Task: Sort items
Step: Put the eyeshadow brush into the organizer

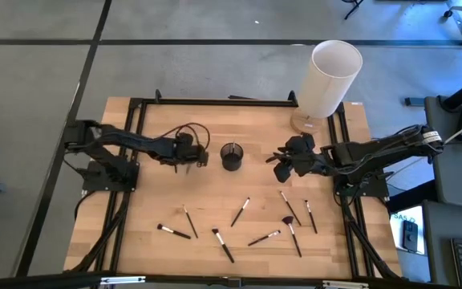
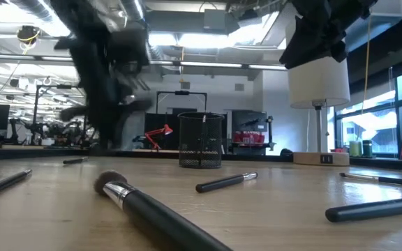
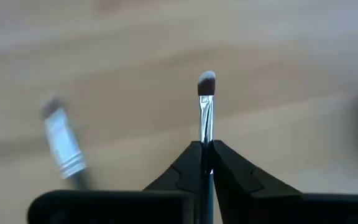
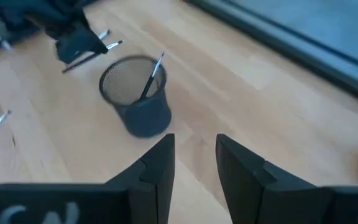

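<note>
While one black mesh cup stood near the middle of the wooden table, eleven brushes could be counted around it and in it. Eight loose brushes were seen scattered flat on the table, all well apart from the cup on the side toward the front edge. One of these eight, set off toward the right arm's side of the cup, was marked by a fan-shaped reddish head.

A single thin brush was held inside the cup, leaning against its rim with the tip up. Nothing else could be made out in the cup.

Just beside the cup, on the left arm's side, the left gripper was found with its fingers pressed together on the ferrule of a small flat-tipped brush, whose head stuck out past the fingertips. Another brush, blurred, was seen lying on the table close by.

On the opposite side of the cup, the right gripper was held above the table with its fingers spread and nothing between them.

One tall white cylinder was stood beyond the cup, at the far corner on the right arm's side.
</note>
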Robot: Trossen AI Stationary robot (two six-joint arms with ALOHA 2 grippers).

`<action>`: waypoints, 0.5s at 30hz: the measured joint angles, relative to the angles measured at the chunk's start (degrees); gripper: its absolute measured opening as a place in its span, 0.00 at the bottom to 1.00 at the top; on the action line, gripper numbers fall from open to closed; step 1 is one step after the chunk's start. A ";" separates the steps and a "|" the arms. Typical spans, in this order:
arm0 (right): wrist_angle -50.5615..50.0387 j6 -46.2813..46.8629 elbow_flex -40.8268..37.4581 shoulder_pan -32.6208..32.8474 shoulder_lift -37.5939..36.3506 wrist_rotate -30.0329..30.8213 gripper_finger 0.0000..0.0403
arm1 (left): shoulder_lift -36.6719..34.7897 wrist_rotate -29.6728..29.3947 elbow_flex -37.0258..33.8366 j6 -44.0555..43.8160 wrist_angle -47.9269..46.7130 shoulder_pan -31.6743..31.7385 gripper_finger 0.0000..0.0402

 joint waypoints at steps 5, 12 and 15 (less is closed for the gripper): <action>-1.24 0.79 0.00 0.00 -2.53 4.37 0.29 | -7.59 -13.10 -0.04 12.30 17.61 -4.79 0.07; -0.51 -1.85 0.00 -0.14 -5.45 14.33 0.29 | -6.07 -22.65 0.09 42.21 50.27 -9.76 0.06; 1.62 -4.55 0.00 -0.91 -6.07 17.79 0.29 | -0.48 -22.78 0.02 50.58 61.05 -9.26 0.06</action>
